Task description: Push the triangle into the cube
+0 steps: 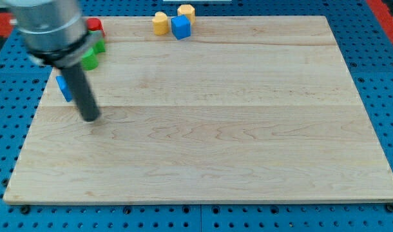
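A blue cube (180, 27) sits near the board's top edge, left of the middle. A blue block (63, 87) lies near the left edge, partly hidden behind my rod; its shape is hard to make out. My tip (91, 118) is moving low over the board just below and to the right of this blue block, close to it; I cannot tell if they touch. The cube is far off toward the view's top right of the tip.
Two yellow blocks (160, 23) (186, 11) flank the blue cube at the top edge. A red block (95, 27) and green blocks (91, 60) (100, 45) sit at the top left, partly hidden by the arm. The wooden board (216, 142) ends at blue pegboard all round.
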